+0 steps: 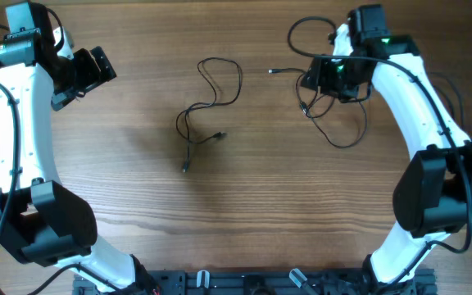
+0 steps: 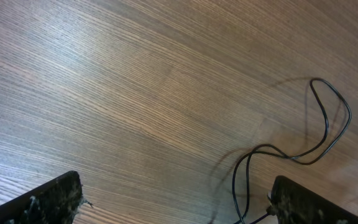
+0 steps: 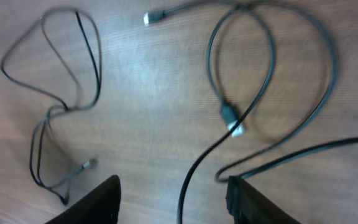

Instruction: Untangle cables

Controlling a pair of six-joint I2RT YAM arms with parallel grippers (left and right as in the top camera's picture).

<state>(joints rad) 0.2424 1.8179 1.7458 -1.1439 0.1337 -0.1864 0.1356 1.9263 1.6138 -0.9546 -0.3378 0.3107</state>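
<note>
Two cables lie on the table (image 1: 244,213). Mid cable (image 1: 215,104) sits btw the arms, apart from both. Right cable (image 3: 230,118) loops just under the R gripper (image 3: 173,190), so R arm is nearer. R jaws are half open, a strand runs up btw them, prob not touching, pic is blurry. L gripper (image 2: 176,186) is open too, holds nothing

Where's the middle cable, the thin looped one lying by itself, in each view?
Overhead: middle cable at the centre of the picture.
Left wrist: right side, running off the bottom edge.
Right wrist: left side, top to bottom.
Shared landmark: its tall loop, visible in all three.
</note>
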